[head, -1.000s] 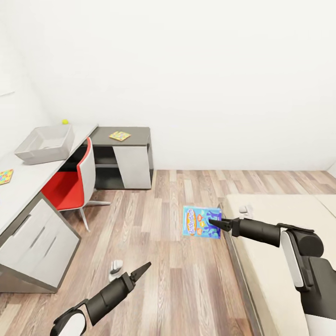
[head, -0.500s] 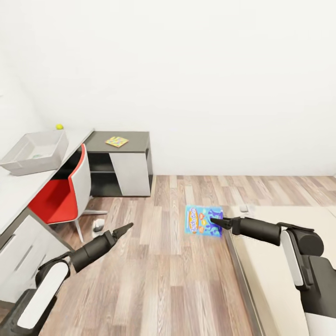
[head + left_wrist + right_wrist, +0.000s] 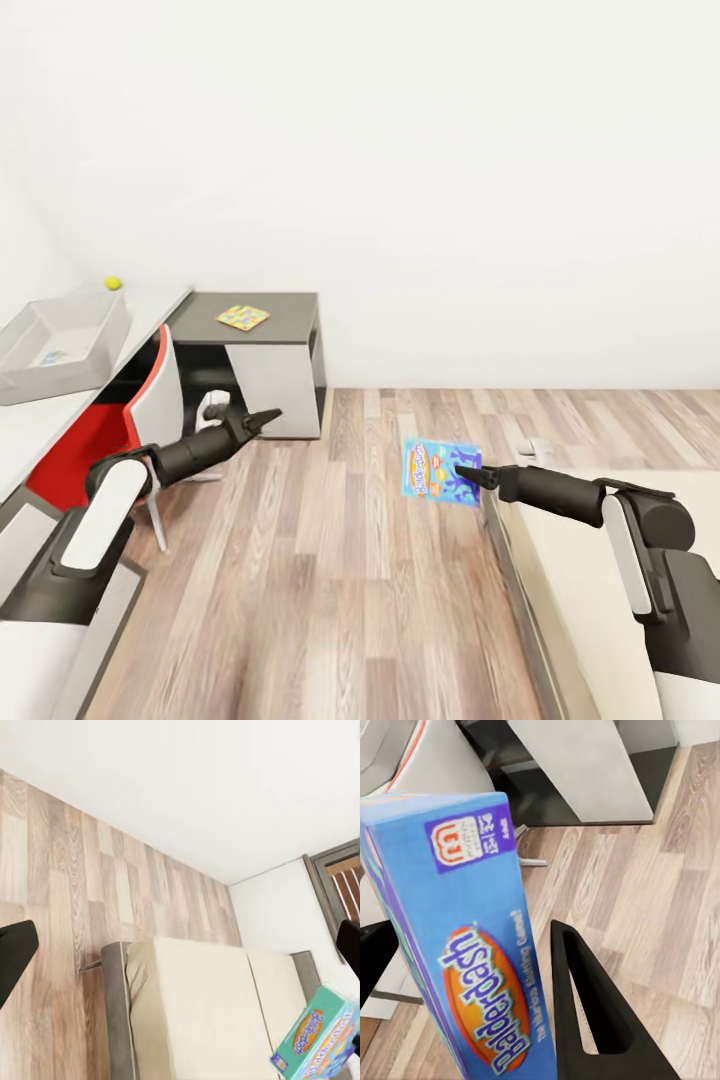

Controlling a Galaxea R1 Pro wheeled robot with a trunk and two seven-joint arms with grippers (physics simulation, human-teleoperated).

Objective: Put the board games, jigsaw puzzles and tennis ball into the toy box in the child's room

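Note:
My right gripper [image 3: 466, 473] is shut on a blue "Balderdash" board game [image 3: 439, 473], holding it upright over the wooden floor beside the bed [image 3: 590, 570]. The right wrist view shows the board game [image 3: 472, 945] clamped between the two fingers. My left gripper [image 3: 264, 415] hangs open and empty in front of the dark desk [image 3: 290, 305]. On that desk lies a colourful jigsaw puzzle [image 3: 243, 318]. The grey toy box [image 3: 85, 350] stands on the light table at the left, with a small colourful item inside. A tennis ball [image 3: 113, 283] lies behind it.
A red and white chair [image 3: 95, 440] is tucked under the light table [image 3: 40, 420], close to my left arm. The bed [image 3: 202, 1005] runs along the right side. Wooden floor [image 3: 330, 580] lies open between table and bed.
The view has swung, shifting the table and desk. My left arm has risen from near the floor and now reaches toward the dark desk. The right gripper keeps the board game in place.

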